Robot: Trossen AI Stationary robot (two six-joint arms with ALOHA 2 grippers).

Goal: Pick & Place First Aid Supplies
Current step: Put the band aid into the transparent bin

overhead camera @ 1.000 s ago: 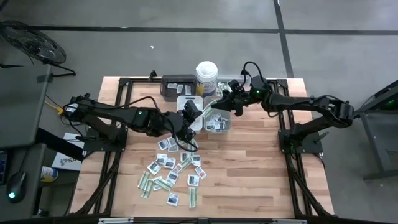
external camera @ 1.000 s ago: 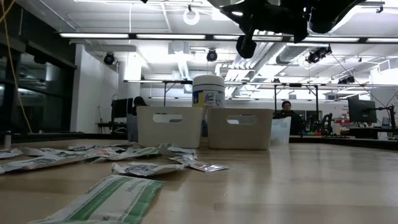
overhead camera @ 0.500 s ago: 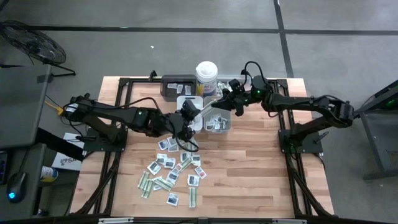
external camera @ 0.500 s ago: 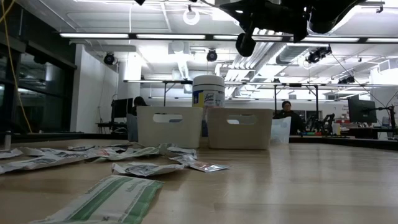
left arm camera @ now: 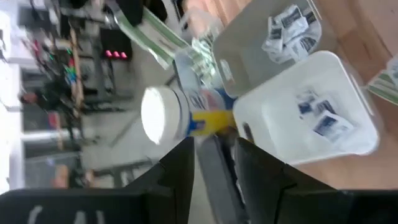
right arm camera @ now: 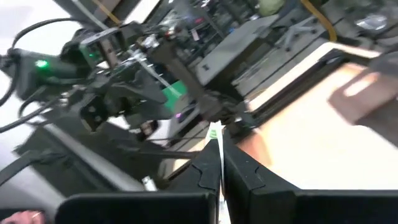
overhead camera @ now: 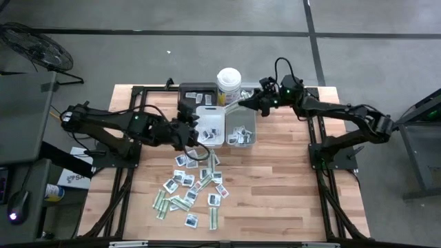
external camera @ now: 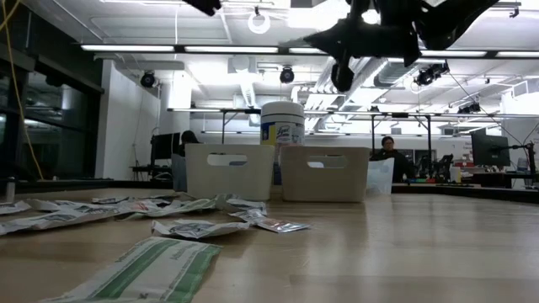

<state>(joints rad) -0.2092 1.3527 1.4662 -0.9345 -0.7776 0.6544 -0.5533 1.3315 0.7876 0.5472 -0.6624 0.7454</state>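
Note:
Several first aid supplies (overhead camera: 189,186), white sachets and green-and-white strips, lie flat and scattered on the wooden table near its front. More sachets lie in the white tray (overhead camera: 222,140) and the grey tray (overhead camera: 254,140). My left gripper (left arm camera: 214,171) stands open with nothing between its fingers, just left of the white tray, in the high view (overhead camera: 193,133). My right gripper (overhead camera: 245,102) is raised over the far end of the grey tray, beside the white canister (overhead camera: 229,81). It is shut on one green-and-white strip (overhead camera: 235,105). My right gripper pinches the green-and-white strip between its two fingers, by the end (right arm camera: 216,142) nearest the fingertips. The fingers reach in about level from the table's right. The strip (left arm camera: 152,34) sticks out ahead of them toward the canister, lifted clear of the trays and the table.
A dark tray (overhead camera: 183,96) with a few sachets stands at the far edge, left of the canister. The two trays (external camera: 232,172) stand side by side in mid-table. Bare wood lies to the right of the scattered packets (external camera: 152,269). People sit in the room beyond.
My left gripper has drawn back from over the white tray toward the table's left and has rolled about its own line. My right gripper has carried the strip a little toward the far edge, nearer the canister. The strip stays lifted.

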